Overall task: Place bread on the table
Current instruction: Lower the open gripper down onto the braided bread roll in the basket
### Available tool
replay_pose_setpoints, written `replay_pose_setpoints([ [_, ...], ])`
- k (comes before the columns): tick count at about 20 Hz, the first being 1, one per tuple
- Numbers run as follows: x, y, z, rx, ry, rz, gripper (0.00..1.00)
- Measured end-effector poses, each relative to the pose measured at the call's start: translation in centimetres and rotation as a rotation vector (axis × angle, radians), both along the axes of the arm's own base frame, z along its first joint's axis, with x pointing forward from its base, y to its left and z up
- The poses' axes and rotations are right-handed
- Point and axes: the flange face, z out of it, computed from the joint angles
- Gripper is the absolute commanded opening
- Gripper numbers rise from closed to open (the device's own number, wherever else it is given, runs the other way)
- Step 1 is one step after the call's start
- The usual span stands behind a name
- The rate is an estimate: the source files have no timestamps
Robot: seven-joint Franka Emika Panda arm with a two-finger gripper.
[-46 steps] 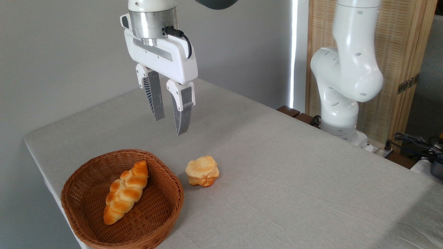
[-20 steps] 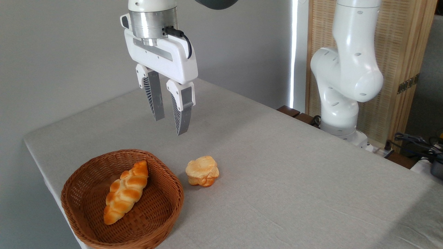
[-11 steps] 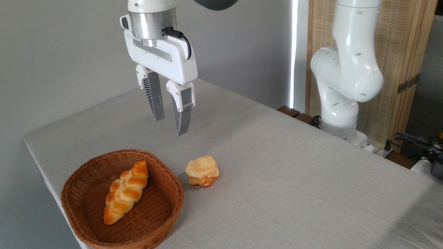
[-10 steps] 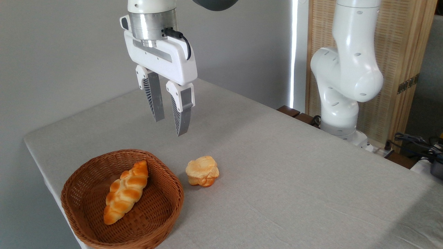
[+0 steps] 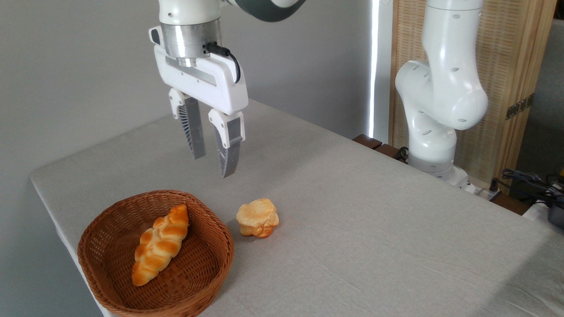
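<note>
We note that the gripper [image 5: 213, 166] has shifted slightly left and down from its position half a second ago, which we read as the start of the approach toward the basket [image 5: 110, 296]; its fingers stand fully open and grasp nothing. The bread [image 5: 160, 244] lies diagonally inside the basket, untouched and well below the gripper, while the small bun [image 5: 257, 218] sits on the table [image 5: 374, 220] just beside the basket rim. We judge the task barely begun: descent, grasp, lift and placement on the cloth all remain.
</note>
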Motion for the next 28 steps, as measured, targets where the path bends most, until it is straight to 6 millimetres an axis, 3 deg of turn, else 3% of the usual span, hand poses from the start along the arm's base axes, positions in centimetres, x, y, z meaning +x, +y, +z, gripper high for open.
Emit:
replay_pose_setpoints([
  [10, 4.1, -1.4, -2.7, -0.067, -0.133, 0.276, 1.00],
  [16, 5.8, -4.4, -6.7, -0.080, -0.127, 0.366, 1.00],
  [28, 7.7, -6.2, -13.5, -0.053, -0.084, 0.387, 1.00],
])
